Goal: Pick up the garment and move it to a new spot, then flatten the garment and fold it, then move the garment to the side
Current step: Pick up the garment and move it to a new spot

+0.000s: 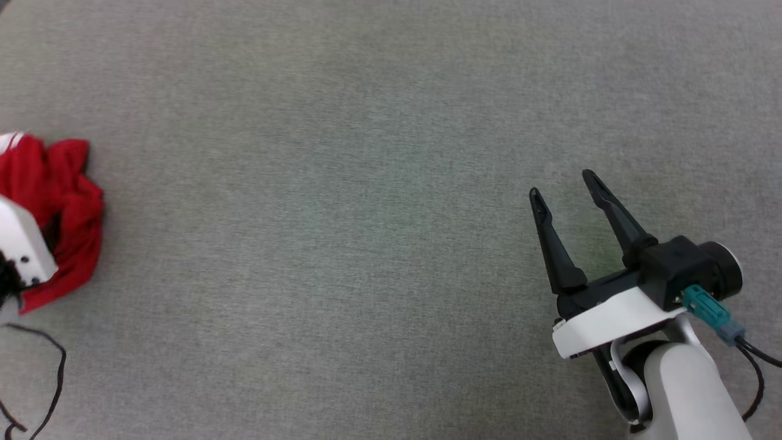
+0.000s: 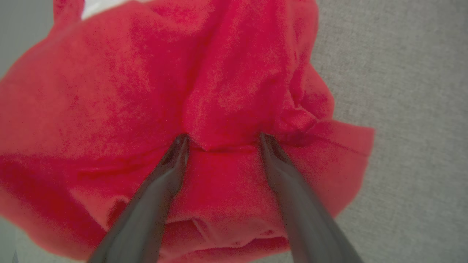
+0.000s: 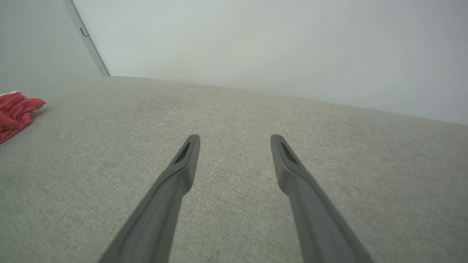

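The garment (image 1: 61, 208) is a crumpled bright red heap with a bit of white at its top, lying at the far left edge of the head view. My left gripper (image 2: 221, 140) stands open with both fingertips pressed into the red cloth (image 2: 146, 84), a fold of it bulging between them. In the head view the white left wrist housing (image 1: 21, 244) covers part of the heap. My right gripper (image 1: 565, 186) hovers open at the lower right, far from the garment, with nothing between its fingers. The right wrist view catches the garment (image 3: 16, 111) at its left edge.
The work surface (image 1: 366, 183) is a broad grey woven cloth. A thin black cable (image 1: 52, 379) loops at the lower left. A pale wall (image 3: 274, 44) rises behind the surface's far edge in the right wrist view.
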